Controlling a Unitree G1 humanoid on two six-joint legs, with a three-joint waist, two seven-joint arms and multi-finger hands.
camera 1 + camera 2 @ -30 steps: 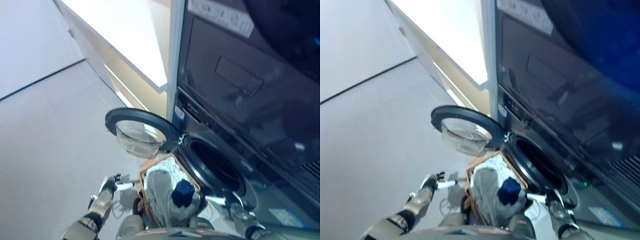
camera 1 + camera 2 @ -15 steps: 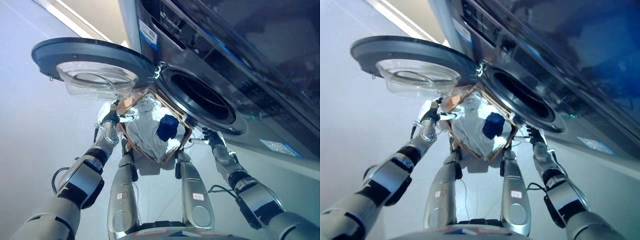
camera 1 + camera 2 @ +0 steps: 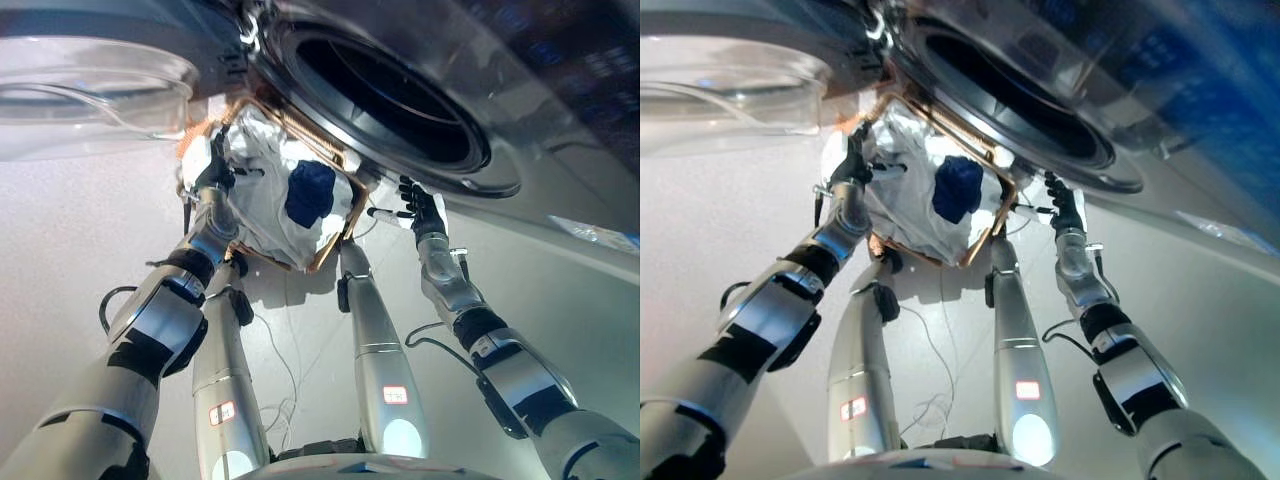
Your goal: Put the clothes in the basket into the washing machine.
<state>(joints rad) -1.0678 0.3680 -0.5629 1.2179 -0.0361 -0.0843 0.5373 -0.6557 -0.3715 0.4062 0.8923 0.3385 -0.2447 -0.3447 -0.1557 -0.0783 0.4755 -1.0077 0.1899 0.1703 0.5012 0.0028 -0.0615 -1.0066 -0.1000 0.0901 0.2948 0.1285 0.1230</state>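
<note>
A copper-rimmed basket (image 3: 329, 246) stands on the floor just below the washing machine's open drum (image 3: 385, 95). It holds white clothes (image 3: 255, 195) with a dark blue piece (image 3: 310, 192) on top. My left hand (image 3: 213, 172) is at the basket's left rim, its fingers relaxed, one white tip pointing over the white clothes. My right hand (image 3: 418, 205) is just right of the basket, apart from it, with its fingers spread and holding nothing. Both hands also show in the right eye view, the left hand (image 3: 855, 165) and the right hand (image 3: 1062, 205).
The machine's round door (image 3: 90, 85) with its clear glass bowl hangs open at the upper left, above my left arm. The dark front of the machine (image 3: 560, 120) runs along the upper right. Grey floor (image 3: 80, 240) lies around the basket.
The whole picture has shifted: the camera has tilted down towards the basket. My left hand has come in to the basket's left rim; my right hand stays just right of the basket.
</note>
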